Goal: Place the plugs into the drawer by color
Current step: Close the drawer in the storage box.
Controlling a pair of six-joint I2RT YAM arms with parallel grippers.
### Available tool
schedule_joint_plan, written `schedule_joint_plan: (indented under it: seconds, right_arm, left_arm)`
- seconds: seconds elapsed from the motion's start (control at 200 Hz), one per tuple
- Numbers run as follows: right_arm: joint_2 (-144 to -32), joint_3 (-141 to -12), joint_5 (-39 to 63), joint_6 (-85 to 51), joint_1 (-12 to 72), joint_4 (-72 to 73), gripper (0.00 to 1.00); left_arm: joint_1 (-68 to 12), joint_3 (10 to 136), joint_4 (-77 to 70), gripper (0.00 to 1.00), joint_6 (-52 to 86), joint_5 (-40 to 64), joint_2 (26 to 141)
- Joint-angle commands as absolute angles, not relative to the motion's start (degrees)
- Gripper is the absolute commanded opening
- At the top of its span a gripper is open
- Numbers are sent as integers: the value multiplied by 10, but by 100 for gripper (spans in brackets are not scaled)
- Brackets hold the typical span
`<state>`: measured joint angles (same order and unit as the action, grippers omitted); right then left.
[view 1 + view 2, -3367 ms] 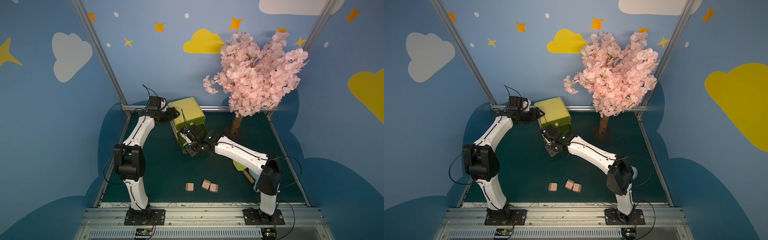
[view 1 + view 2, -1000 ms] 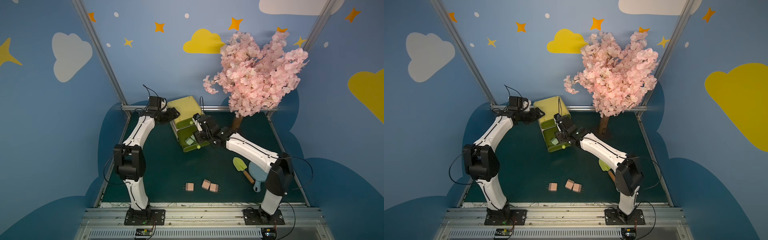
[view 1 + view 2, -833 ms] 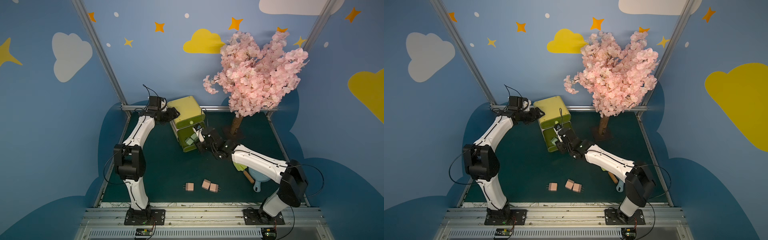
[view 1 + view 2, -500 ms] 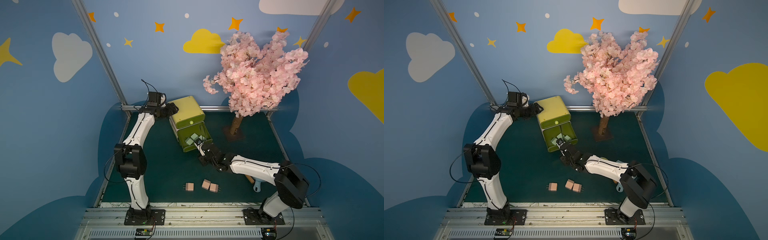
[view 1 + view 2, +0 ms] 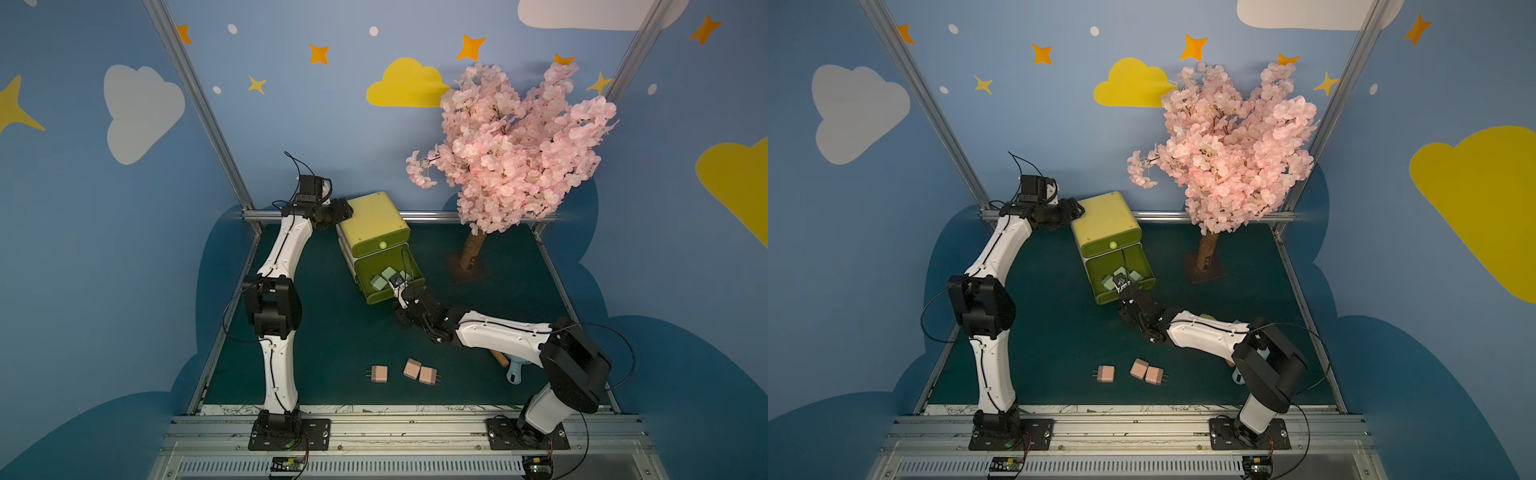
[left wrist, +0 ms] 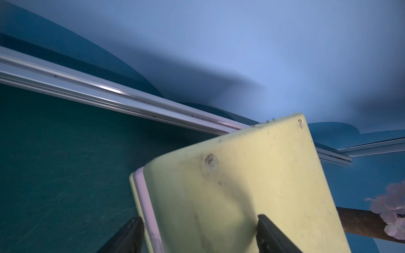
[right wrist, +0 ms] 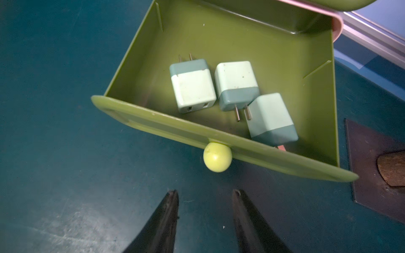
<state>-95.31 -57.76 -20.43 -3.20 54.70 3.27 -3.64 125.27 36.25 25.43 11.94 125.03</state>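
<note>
The yellow-green drawer [image 5: 374, 218] [image 5: 1104, 220] stands at the back of the mat, and my left gripper [image 5: 347, 211] [image 5: 1077, 210] is shut on its rear corner. In the left wrist view its body [image 6: 252, 175] fills the gap between the jaws. The second drawer [image 7: 197, 32] is pulled out and holds three pale green plugs [image 7: 192, 85] [image 7: 236, 84] [image 7: 271, 118]. My right gripper [image 7: 205, 192] [image 5: 402, 305] hovers open and empty just in front of that drawer's round knob [image 7: 217, 157]. Three pink plugs [image 5: 379, 373] [image 5: 412, 368] [image 5: 428, 375] lie near the mat's front edge.
A pink blossom tree [image 5: 511, 145] stands on a dark base plate [image 5: 469, 270] at the back right. A blue toy shovel [image 5: 515, 374] lies partly under my right arm. A metal rail [image 5: 436, 216] runs behind the drawer.
My right gripper has pulled back from over the open drawer and come down low in front of its knob. The left gripper stays on the drawer's rear corner.
</note>
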Motion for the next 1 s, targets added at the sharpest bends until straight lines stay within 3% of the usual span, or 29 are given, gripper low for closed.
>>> schedule_joint_plan:
  seconds: [0.0,0.996]
  right_arm:
    - [-967,-584,-213,-37,542,51,46]
    - [-1067,-726,-224,3,515,115,45]
  left_arm:
    - [-33,1252,399,81,237,109,1259]
    - [-33,1189,387,81,244,130,1252]
